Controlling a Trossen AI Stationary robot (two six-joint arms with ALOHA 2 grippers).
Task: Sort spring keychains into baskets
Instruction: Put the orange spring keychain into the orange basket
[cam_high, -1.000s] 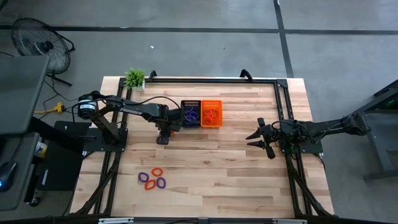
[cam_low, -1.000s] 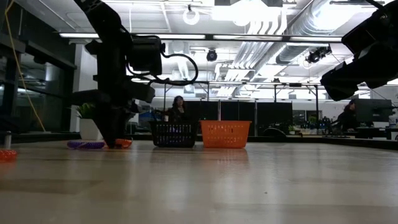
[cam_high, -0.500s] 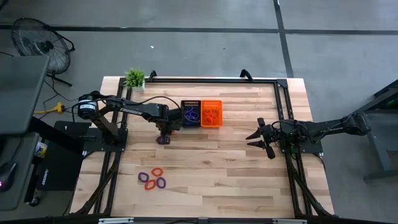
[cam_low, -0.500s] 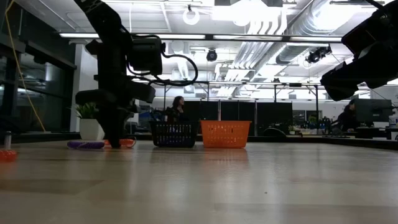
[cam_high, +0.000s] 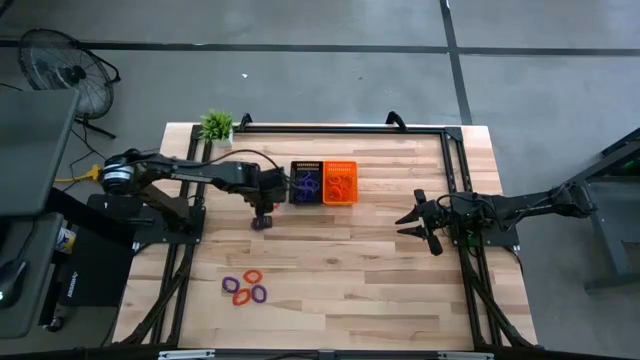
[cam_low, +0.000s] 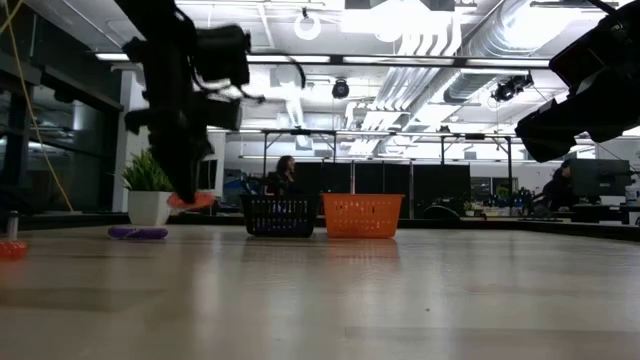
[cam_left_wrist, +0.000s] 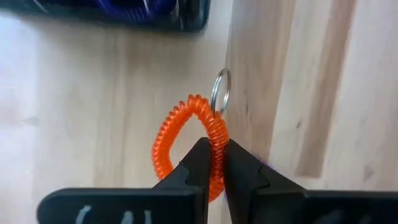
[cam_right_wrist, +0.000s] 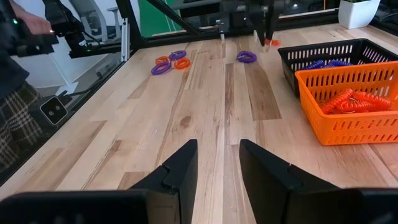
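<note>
My left gripper (cam_high: 262, 217) hangs just left of the black basket (cam_high: 306, 183), shut on an orange-red spring keychain (cam_left_wrist: 186, 134), which also shows in the low view (cam_low: 190, 200). A purple keychain (cam_low: 138, 233) lies flat on the table below it. Four more keychains (cam_high: 245, 288) lie in a cluster toward the near left. The black basket holds purple coils and the orange basket (cam_high: 340, 183) holds orange-red ones (cam_right_wrist: 351, 101). My right gripper (cam_right_wrist: 214, 168) waits open at the table's right side. My left gripper pinches one stretch of the keychain's coil (cam_left_wrist: 217, 135) between its two fingers, close to the small metal ring (cam_left_wrist: 221, 92). The fingers point down from above. The loop (cam_low: 192, 201) hangs at the fingertips, lifted clear of the table.
A small green potted plant (cam_high: 217, 125) stands at the far left corner. A black frame rail (cam_high: 340, 130) runs along the far edge and down the right side. A person sits in the room beyond the table (cam_low: 285, 175). Bare wood lies between the baskets and my right gripper.
My left gripper has shut on the orange-red keychain on the table and risen with it. The keychain now hangs clear of the table, while the purple one beside it has stayed where it lay.
</note>
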